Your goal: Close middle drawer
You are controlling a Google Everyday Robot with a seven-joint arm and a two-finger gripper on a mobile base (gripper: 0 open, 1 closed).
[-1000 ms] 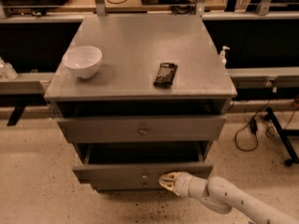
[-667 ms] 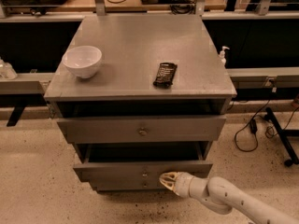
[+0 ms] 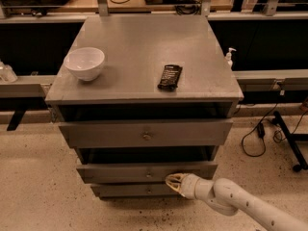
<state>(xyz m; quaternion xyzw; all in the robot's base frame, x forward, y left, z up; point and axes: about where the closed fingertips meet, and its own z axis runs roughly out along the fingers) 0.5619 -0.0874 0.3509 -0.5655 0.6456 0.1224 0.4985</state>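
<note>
The middle drawer [image 3: 120, 172] is a grey drawer with a long, low front and a tiny round knob [image 3: 149, 174]. It stands pulled out a little from the grey cabinet [image 3: 144, 47], with a dark gap above it. My gripper [image 3: 173, 181] comes in from the lower right on a white arm [image 3: 240, 206]. Its tan tip rests against the lower edge of the middle drawer's front, just right of the knob.
The taller top drawer [image 3: 144, 134] with a brass knob also stands pulled out. The narrow bottom drawer [image 3: 130, 190] sits below. On the cabinet top are a white bowl [image 3: 84, 63] and a dark snack bar [image 3: 170, 76]. Cables and a stand foot [image 3: 288, 143] lie on the floor at right.
The middle drawer's front has slid back toward the cabinet, and the bottom drawer's front now shows below it. My gripper has followed it inward.
</note>
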